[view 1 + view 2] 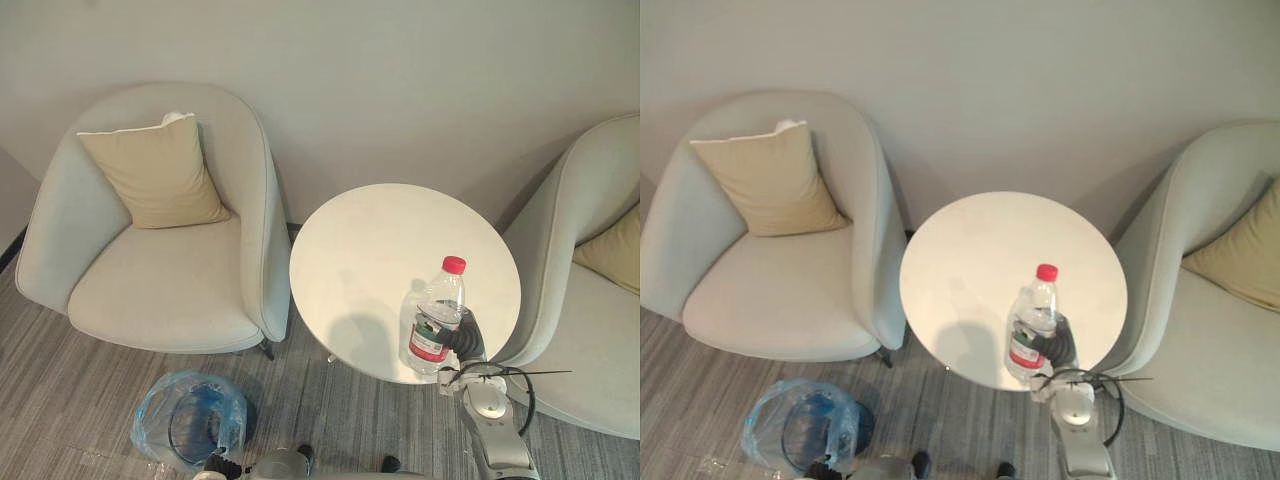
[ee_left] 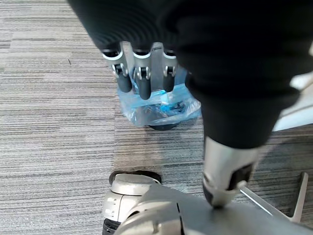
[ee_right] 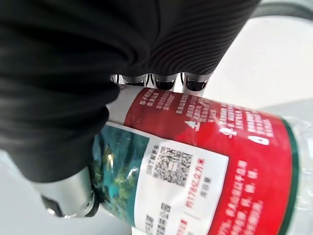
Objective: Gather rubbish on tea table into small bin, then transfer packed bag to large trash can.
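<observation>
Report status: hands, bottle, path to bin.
Right hand shut on bottle, upright at tea table near edge. Left hand open by bagged bin on floor. Path looks clear.

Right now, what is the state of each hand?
Left hand: open, holding nothing.
Right hand: closed on the bottle.

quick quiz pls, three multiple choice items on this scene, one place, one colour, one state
1. Where is the small bin?
A on the table
B on the floor
C on the armchair

2. What colour is the cap of the bottle?
A red
B blue
C green

3. How is the right robot hand?
A open
B shut, empty
C shut on the bottle

1 B: it stands on the floor beside the armchair, off the table.
2 A: the cap is red.
3 C: its fingers curl round the bottle at the label.
</observation>
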`<state>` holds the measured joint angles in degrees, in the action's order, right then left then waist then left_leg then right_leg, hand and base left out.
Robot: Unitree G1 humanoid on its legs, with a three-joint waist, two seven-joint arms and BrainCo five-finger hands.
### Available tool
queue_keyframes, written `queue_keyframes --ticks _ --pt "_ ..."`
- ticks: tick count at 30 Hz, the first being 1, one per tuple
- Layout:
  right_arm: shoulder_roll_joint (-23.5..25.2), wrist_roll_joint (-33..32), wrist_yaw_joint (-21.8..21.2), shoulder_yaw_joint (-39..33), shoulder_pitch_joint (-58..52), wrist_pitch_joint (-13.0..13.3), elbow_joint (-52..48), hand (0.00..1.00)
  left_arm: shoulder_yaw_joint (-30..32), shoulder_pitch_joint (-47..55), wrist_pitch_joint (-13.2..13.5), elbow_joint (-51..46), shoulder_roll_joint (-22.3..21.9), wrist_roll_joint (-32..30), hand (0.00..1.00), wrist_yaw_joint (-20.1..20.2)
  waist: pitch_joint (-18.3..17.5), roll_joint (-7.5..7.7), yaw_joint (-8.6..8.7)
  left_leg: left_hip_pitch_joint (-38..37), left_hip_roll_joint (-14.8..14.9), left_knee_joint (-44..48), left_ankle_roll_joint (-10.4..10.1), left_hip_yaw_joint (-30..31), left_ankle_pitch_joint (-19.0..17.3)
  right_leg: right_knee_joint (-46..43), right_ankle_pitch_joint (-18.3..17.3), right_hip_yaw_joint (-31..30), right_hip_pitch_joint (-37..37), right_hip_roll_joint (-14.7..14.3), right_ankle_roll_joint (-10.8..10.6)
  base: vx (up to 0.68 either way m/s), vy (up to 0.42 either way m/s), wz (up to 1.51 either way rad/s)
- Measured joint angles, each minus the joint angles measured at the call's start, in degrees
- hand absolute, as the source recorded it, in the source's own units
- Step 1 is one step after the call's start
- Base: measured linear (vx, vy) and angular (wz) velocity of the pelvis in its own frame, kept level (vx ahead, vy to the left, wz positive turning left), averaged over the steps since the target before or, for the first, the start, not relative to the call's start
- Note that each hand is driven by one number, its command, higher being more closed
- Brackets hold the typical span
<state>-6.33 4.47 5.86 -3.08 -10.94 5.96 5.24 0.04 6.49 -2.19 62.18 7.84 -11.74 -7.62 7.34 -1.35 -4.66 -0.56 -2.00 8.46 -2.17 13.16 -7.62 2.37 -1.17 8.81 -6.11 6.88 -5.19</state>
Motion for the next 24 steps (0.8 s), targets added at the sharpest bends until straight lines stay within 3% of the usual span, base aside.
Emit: queue_keyframes --ticks 8,12,16,17,18,19,20,21,22,24 --pt "0.32 0.11 -0.26 1.54 -1.65 0.0 -0.01 1.0 -1.12 0.49 -0.3 0.45 0.61 0.11 0.0 -0.16 -0.54 0.28 1.12 -1.54 0.53 -4.27 -0.33 -1.25 3.12 1.86 2.83 -0.53 -0.09 -0.06 0.15 -0.12 0.002 -0.06" --pt "0.39 0.16 -0.23 2.96 -2.26 -0.03 -1.12 1.0 -1.13 0.49 -0.57 0.33 0.35 0.09 0.0 -0.22 -0.26 -0.41 1.2 -0.89 0.53 -4.94 -0.49 -1.3 3.73 1.95 3.11 -0.56 0.26 -0.05 0.04 -0.13 0.001 0.0" --pt "0.56 0.22 0.15 4.37 -3.69 0.06 -9.01 1.0 1.47 0.76 -0.61 -1.39 -1.55 0.1 0.0 -1.07 0.15 -1.74 1.33 3.04 0.95 -5.34 -0.51 -1.35 4.7 -0.25 3.18 1.45 4.26 0.33 0.42 -0.1 -0.011 0.25" --pt "0.61 0.39 0.53 4.5 -3.37 0.14 -9.56 1.0 2.4 1.08 -0.6 -2.16 -1.92 0.09 0.0 -1.17 0.27 -1.99 1.32 3.8 1.94 -5.39 -0.24 -3.97 4.55 -1.22 3.35 2.13 5.03 0.32 0.8 -0.07 -0.03 0.39" --pt "0.6 0.6 0.86 4.77 -2.88 0.11 -9.56 1.0 2.96 1.42 -0.61 -2.59 -2.04 0.1 0.0 -1.16 0.13 -2.37 1.27 4.72 3.55 -5.56 1.52 -7.31 3.91 -2.24 3.75 3.31 5.98 0.15 1.17 -0.06 -0.06 0.41" --pt "0.85 0.7 1.29 5.49 -1.57 0.1 -9.59 1.0 3.83 1.39 -0.61 -3.09 -2.01 0.08 0.0 -1.16 -0.18 -1.72 1.15 4.98 4.93 -7.15 4.43 -13.47 2.19 -2.56 4.39 5.82 7.19 0.94 2.16 -0.03 -0.033 0.4" --pt "1.56 0.73 1.42 5.64 -0.83 0.15 -9.71 1.0 4.61 1.28 -0.67 -3.07 -1.97 0.02 0.0 -1.23 0.01 -0.61 0.97 5.38 4.72 -5.59 4.84 -16.36 2.02 -2.54 4.2 6.55 7.7 2.18 2.21 -0.02 -0.034 0.56" --pt "1.51 1.02 1.65 5.08 0.23 0.22 -10.57 1.0 5.64 0.37 -0.88 -3.1 -2.33 -0.09 0.0 -1.3 -0.17 -1.53 1.08 8.81 6.92 0.59 6.63 -21.98 2.27 -3.75 3.93 8.73 8.69 2.79 2.38 -0.01 -0.016 1.0" --pt "0.81 1.38 2.16 3.43 0.64 0.27 -11.28 1.0 5.48 0.44 -0.81 -3.2 -3.01 -0.91 0.0 -1.19 -0.41 -3.67 2.1 10.46 9.27 3.58 7.24 -27.32 4.44 -7.22 1.26 12.11 8.77 2.09 2.08 -0.02 -0.029 1.32" --pt "0.76 1.89 2.79 2.2 0.72 0.18 -10.66 1.0 3.95 0.44 -0.78 -3.63 -2.71 -1.83 0.0 -1.22 -0.59 -3.25 2.62 7.45 7.88 -2.85 3.65 -26.32 5.93 -9.71 -0.91 15.4 7.63 3.88 1.4 -0.01 0.043 1.19"
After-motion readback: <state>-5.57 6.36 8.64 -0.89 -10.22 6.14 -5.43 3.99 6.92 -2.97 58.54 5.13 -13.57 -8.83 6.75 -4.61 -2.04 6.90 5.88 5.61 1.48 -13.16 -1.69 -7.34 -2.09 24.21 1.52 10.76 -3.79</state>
